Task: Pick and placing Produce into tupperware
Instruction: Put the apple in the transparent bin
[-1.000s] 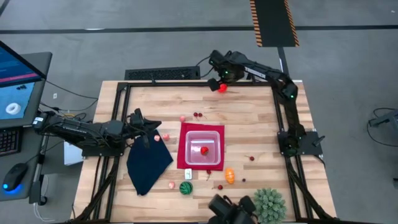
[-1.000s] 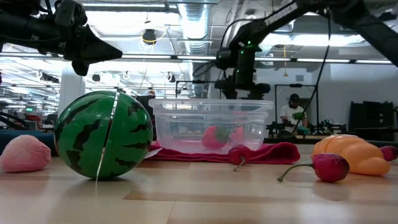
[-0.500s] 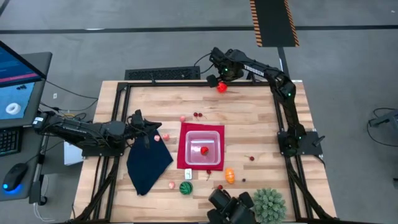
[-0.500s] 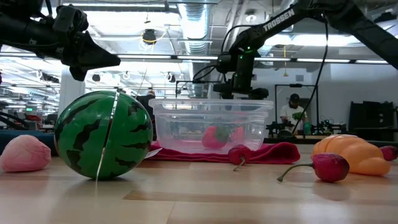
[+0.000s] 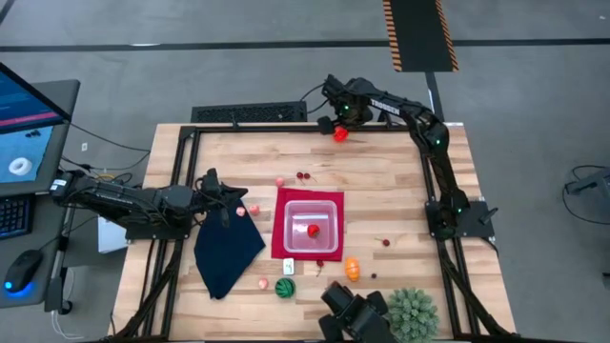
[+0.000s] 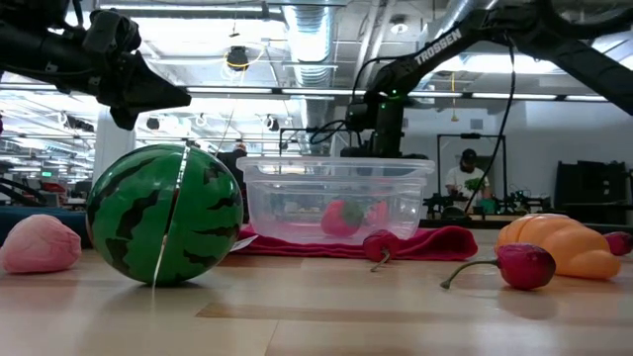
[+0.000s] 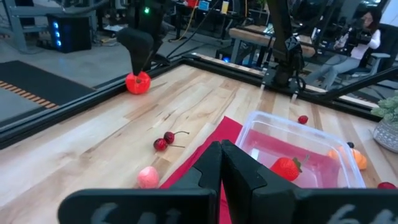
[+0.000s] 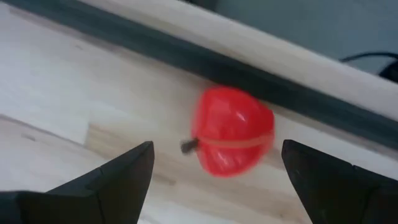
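**Me:** High view shows my right gripper (image 5: pixel 335 126) at the far edge of the bench (image 5: pixel 381 181), right over a red tomato (image 5: pixel 340 134). The fingers are spread wide, one on each side of it. They are not touching it yet.

**Helper:** So how do you grab it well?

**Me:** I think I should go down slowly and keep the tomato in the middle of the gap. It is round and sits just beside the dark rail (image 8: pixel 205 62), so it may roll. I would squeeze gently, lift it, then carry it to the tupperware (image 5: pixel 311 227).

**Helper:** Where is that box?

**Me:** In the middle of the bench, on a red mat (image 5: pixel 279 238). One strawberry (image 5: pixel 312 230) is already inside. More produce waits outside: several cherries (image 7: pixel 163 140), four pink pieces (image 7: pixel 148 177), an orange fruit (image 5: pixel 352 270) and the striped green ball (image 5: pixel 284 288).

**Helper:** And your other arm?

**Me:** My left gripper (image 5: pixel 221 197) waits at the left side above a dark blue cloth (image 5: pixel 226 248). Its fingers are pressed together and hold nothing.

**Helper:** What is the place like?

**Me:** The bench is light wood with a black frame. A spiky green plant ball (image 5: pixel 413 312) sits at the near edge. Behind is a big workshop with bright lights, and a person (image 6: pixel 466 180) sits far back.
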